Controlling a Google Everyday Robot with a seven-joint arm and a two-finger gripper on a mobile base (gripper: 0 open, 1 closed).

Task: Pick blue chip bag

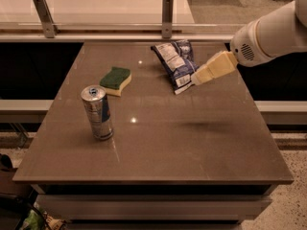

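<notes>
a: where is the crinkly dark-blue foil chip bag (175, 63) with the white label panel?
b: lying flat on the glossy brown square table (192, 147), toward the far edge and right of the middle. its length runs from far-left to near-right. the far edge is close behind it, and the right edge is farther off.
a: and the cream wedge-shaped gripper (196, 79)?
b: it reaches in from the right on the white arm (268, 32), above the table, with its tip at the chip bag's near-right corner. there it overlaps the bag's white edge. whether it touches, i cannot tell. whether it is parted or closed, i cannot tell either.
a: what room is there around the bag?
b: open tabletop in front of it and on its right, out to the right edge. a faint shadow lies on the surface nearer than the gripper.
a: what else is around?
b: a green-and-yellow sponge (115, 79) sits left of the bag, apart from it. a silver-blue drink can (98, 112) stands upright toward the front left, well apart. neither lies between gripper and bag.
a: and behind the table?
b: a pale ledge (96, 27) with two upright metal posts (167, 16), one almost straight behind the bag.
</notes>
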